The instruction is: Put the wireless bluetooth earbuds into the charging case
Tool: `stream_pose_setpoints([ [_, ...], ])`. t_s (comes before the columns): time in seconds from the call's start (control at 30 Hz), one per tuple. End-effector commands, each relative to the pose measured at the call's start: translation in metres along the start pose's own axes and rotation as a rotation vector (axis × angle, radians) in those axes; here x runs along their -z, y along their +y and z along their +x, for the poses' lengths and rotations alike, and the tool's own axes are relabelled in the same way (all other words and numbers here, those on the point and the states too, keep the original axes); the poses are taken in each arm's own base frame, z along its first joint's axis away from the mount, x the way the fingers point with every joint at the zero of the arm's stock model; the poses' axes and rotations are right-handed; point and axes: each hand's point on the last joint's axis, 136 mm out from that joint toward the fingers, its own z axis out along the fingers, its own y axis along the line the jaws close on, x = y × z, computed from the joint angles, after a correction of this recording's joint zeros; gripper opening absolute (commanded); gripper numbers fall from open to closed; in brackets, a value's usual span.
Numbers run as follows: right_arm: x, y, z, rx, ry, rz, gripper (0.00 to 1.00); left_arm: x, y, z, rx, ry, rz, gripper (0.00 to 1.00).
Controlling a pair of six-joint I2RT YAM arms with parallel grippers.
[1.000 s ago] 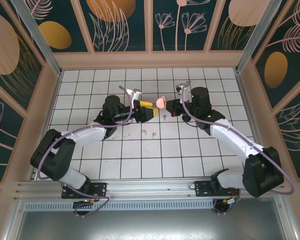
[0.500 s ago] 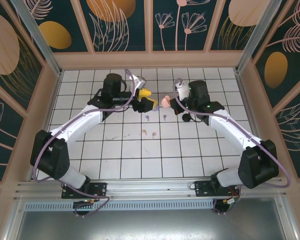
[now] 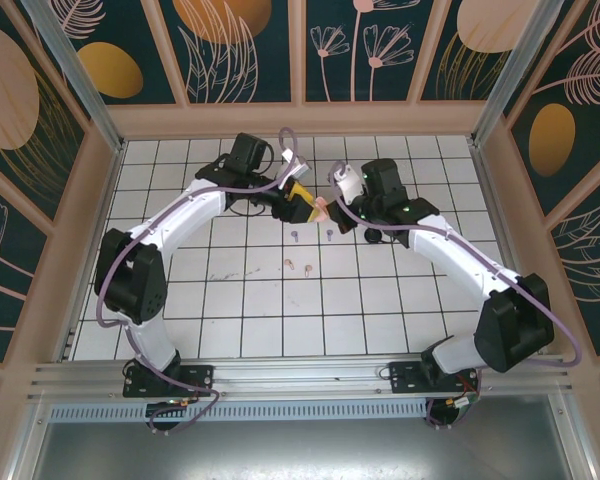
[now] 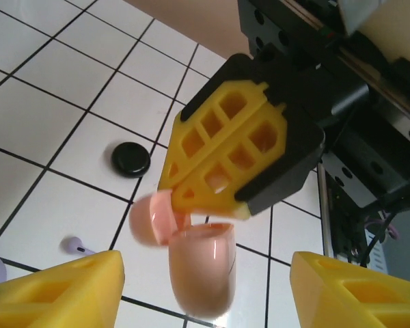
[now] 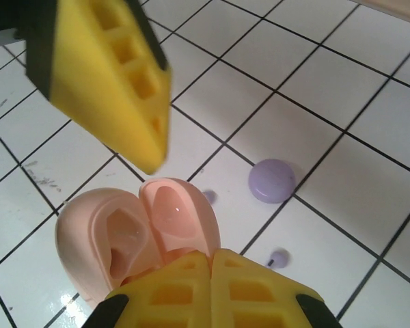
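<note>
Pink charging case, lid open, held above the tabletop.
Right hand pinches the case; left hand spread just beside it; lilac earbuds and pink earbuds lie loose below the case.

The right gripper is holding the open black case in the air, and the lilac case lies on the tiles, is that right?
Not quite: the right gripper holds the pale pink case, not a black one, as the right wrist view shows. It is open, in the air, and the lilac case lies on the tiles.
</note>
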Motion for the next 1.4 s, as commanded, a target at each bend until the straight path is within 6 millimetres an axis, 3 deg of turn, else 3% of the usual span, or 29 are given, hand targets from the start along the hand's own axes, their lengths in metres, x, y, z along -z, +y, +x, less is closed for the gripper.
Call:
stream_pose_setpoints([
  [0.0, 0.0, 0.006, -0.013, 0.039, -0.006, -0.007, 0.0, 0.0, -0.008, 0.007, 0.006, 0.034, 0.067, 0.64],
  [0.47, -0.003, 0.008, -0.019, 0.041, -0.012, -0.02, 0.0, -0.004, -0.009, 0.015, 0.015, 0.051, 0.107, 0.56],
  [0.5, -0.004, 0.015, -0.019, 0.051, -0.01, -0.033, 0.0, -0.005, -0.009, 0.016, 0.017, 0.053, 0.11, 0.55],
  [0.87, -0.007, 0.018, -0.018, 0.053, -0.004, -0.04, 0.0, -0.006, -0.007, 0.012, 0.011, 0.043, 0.116, 0.48],
  [1.37, -0.002, 0.015, -0.027, 0.043, -0.035, -0.016, 0.0, -0.008, -0.009, 0.01, 0.012, -0.003, 0.136, 0.12],
])
